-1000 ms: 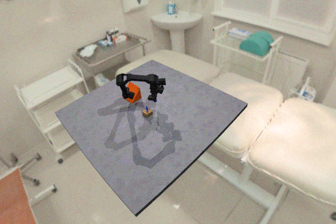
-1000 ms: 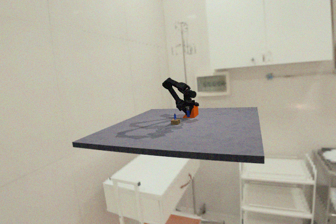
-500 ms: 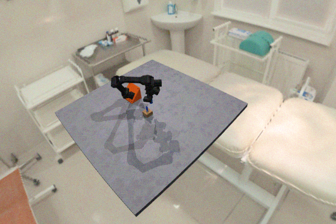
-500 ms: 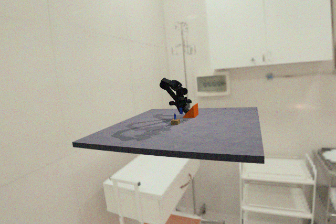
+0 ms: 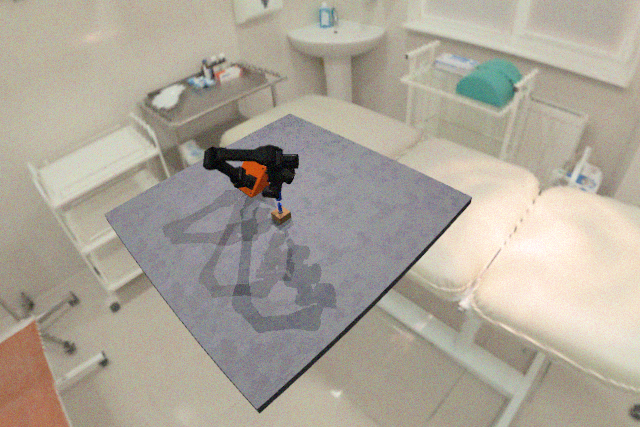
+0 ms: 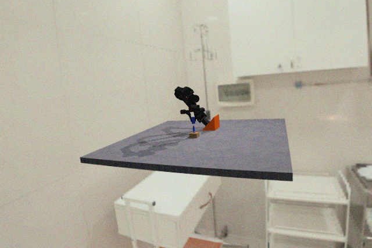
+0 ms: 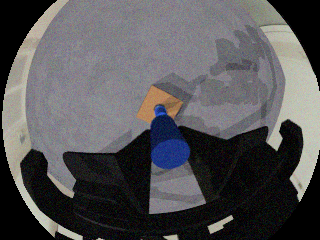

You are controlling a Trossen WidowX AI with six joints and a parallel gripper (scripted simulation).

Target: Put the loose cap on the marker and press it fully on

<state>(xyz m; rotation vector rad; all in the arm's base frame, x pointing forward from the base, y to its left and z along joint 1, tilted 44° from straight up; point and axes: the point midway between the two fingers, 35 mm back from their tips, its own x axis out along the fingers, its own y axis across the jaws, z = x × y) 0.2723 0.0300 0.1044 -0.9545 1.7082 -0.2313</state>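
The wooden holder block (image 5: 281, 216) (image 6: 193, 135) (image 7: 150, 102) sits on the table. The blue marker (image 5: 280, 207) (image 6: 193, 128) (image 7: 159, 109) stands upright in it, tip up. My gripper (image 5: 279, 196) (image 6: 192, 119) (image 7: 164, 132) is shut on the blue cap (image 6: 193, 119) (image 7: 170, 152). It holds the cap upright above the marker, with a small gap between them in the exterior view. In the wrist view the cap's lower end overlaps the marker's upper part, so their exact alignment is hard to tell.
The orange wedge (image 5: 253, 178) (image 6: 214, 123) stands on the table (image 5: 392, 205) (image 6: 240, 149) at the arm's base, behind the holder block in the exterior view. The arm's shadows fall across the table.
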